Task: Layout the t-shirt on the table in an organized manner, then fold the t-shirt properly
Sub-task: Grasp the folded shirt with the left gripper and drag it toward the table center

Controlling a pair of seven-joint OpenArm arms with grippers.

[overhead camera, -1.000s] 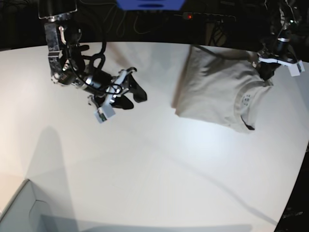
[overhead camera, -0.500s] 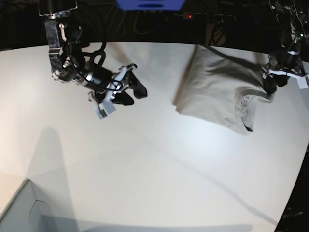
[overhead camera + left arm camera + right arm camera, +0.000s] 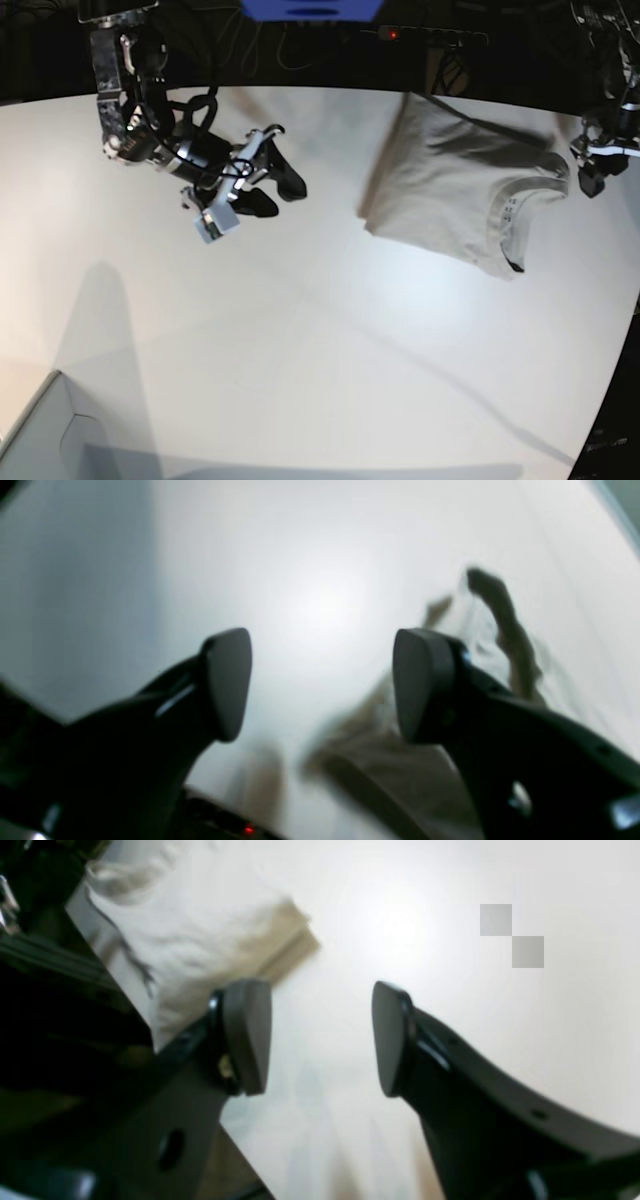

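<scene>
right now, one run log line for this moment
t-shirt: folded, far side of table | left gripper: open, empty, beside collar | right gripper: open, empty

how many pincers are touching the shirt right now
0. The left pincer hangs open just off the shirt by its collar; the right pincer is open over bare table, well away.

Both arms are black, looped with black cables, each ending in a gripper with curved black fingers [image 3: 247, 1035] and smooth grey oval pads [image 3: 227, 680], pale camera blocks at the wrists.
</scene>
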